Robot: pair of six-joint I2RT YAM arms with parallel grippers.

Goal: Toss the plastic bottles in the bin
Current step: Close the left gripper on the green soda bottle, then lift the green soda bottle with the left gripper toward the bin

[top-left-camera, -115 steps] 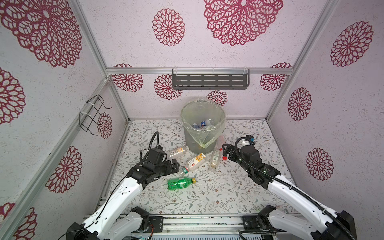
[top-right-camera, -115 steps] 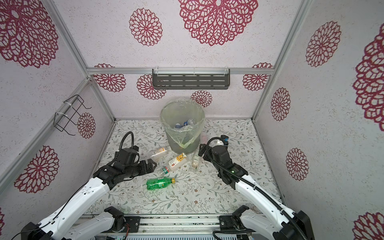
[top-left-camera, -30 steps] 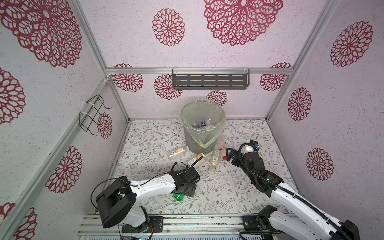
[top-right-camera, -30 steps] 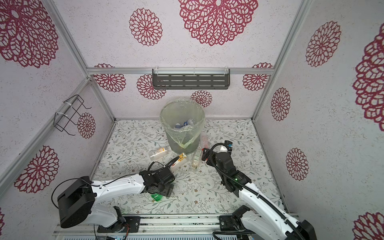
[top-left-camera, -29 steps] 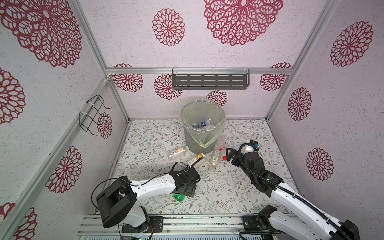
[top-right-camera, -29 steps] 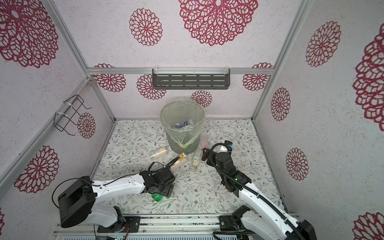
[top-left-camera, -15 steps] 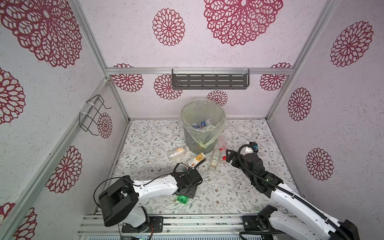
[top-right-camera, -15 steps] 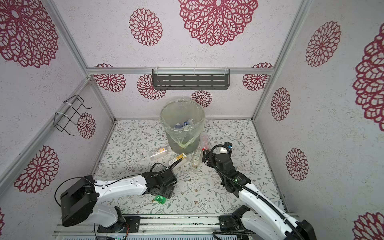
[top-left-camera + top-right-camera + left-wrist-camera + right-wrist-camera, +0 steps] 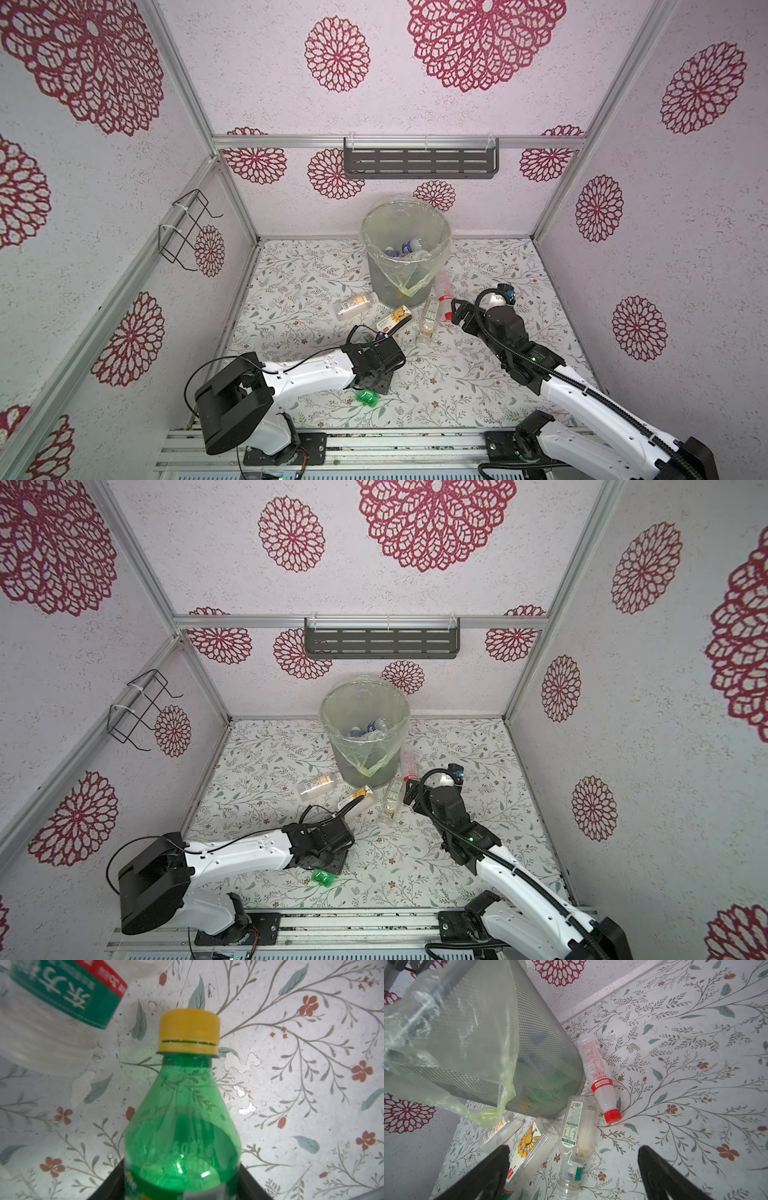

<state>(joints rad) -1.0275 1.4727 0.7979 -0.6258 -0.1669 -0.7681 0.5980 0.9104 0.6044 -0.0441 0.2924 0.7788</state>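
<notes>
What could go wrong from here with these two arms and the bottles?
The left gripper grips the green bottle on its smooth round body; it could slip out on the lift. The right gripper hangs open over bottles crowded against the bin; it could knock a neighbour or snag the bag.

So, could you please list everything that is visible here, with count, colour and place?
bin: 1, grey, yellowish liner, back centre
bottles in bin: several, blue labels, count unclear
clear bottles: 4, lying before bin
green bottle: 1, yellow cap, front, between left jaws
shelf: 1, dark grey, back wall
wire rack: 1, black, left wall
mat: 1, floral, floor
left gripper: 1, black, over green bottle
right gripper: 1, black, jaws open, facing clear bottles
</notes>
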